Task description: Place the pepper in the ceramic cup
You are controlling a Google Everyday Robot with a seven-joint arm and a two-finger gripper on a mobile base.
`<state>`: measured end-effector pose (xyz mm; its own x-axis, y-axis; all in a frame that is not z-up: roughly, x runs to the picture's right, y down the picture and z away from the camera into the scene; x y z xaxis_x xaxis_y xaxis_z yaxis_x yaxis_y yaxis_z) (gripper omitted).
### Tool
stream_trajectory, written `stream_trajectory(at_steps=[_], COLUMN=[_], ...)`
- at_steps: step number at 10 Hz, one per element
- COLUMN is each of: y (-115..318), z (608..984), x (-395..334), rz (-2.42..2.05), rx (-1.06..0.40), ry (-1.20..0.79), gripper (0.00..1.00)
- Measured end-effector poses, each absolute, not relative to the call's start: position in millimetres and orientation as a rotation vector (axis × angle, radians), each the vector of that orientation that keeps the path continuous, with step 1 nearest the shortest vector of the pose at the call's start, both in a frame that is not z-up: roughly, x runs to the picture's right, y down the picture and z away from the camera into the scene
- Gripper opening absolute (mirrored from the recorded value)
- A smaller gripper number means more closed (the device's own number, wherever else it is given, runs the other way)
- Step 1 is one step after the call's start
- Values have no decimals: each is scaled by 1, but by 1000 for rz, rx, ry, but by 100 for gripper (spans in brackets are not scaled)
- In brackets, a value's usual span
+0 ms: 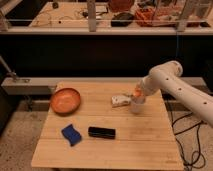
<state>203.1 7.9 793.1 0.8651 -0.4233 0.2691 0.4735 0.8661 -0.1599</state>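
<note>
The ceramic cup (136, 105) is a small pale cylinder standing right of centre on the wooden table (125, 145). The pepper (136, 93) is a small orange lump held just above the cup's rim. My gripper (138, 94) comes in from the white arm on the right and sits directly over the cup, shut on the pepper.
A wide orange-brown bowl (65, 100) stands at the table's left. A small flat white box (119, 101) lies just left of the cup. A blue sponge (71, 134) and a black bar (102, 132) lie near the front. A dark shelf runs behind the table.
</note>
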Motion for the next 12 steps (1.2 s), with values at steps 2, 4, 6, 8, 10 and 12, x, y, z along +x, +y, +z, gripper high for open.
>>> stream_trajectory(at_steps=[2, 4, 6, 8, 10, 12], y=[8, 8, 7, 7, 7, 7], z=[793, 793, 793, 793, 793, 793], x=[203, 203, 203, 203, 203, 202], rz=[-472, -470, -467, -465, -462, -460], rx=[-223, -221, -219, -217, -215, -213], ry=[-229, -230, -230, -230, -230, -231], gripper=[36, 37, 37, 37, 39, 42])
